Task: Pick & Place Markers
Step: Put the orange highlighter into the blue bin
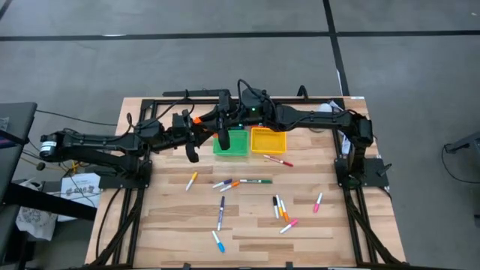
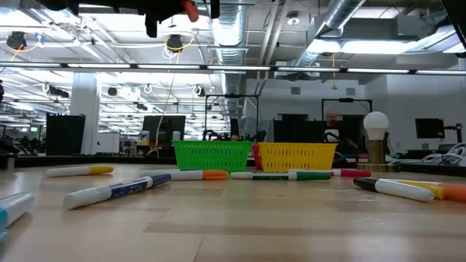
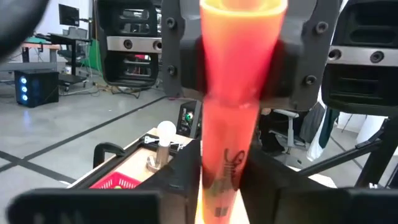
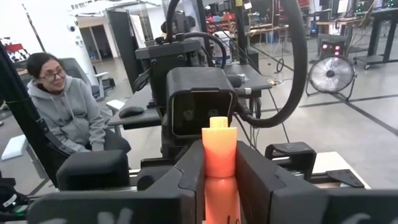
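An orange marker [image 3: 231, 106] is held high above the table between my two grippers, which face each other near the far edge, just left of the green tray [image 1: 231, 142]. My left gripper [image 1: 193, 126] and my right gripper [image 1: 219, 120] are both shut on it. In the high view only a small orange piece of the marker [image 1: 198, 118] shows between the dark fingers. Several more markers [image 1: 244, 182] in many colours lie flat and scattered on the wooden table. My left gripper pinches the orange marker's barrel between its two fingers, by the printed lettering [image 3: 219, 177]. It comes level from the table's left, and the marker is lifted clear. My right gripper pinches the same marker between its two fingers, just below the nubbed end [image 4: 219, 163]. It comes level from the table's right. That end [image 4: 219, 127] sticks up past the fingertips.
The green tray [image 2: 211, 155] and the yellow tray [image 2: 297, 156] stand side by side at the far middle. A red tray [image 3: 115, 182] shows in the left wrist view. A person in a grey hoodie [image 4: 62, 109] sits beyond the table's left side. The black frame [image 1: 150, 105] borders the table.
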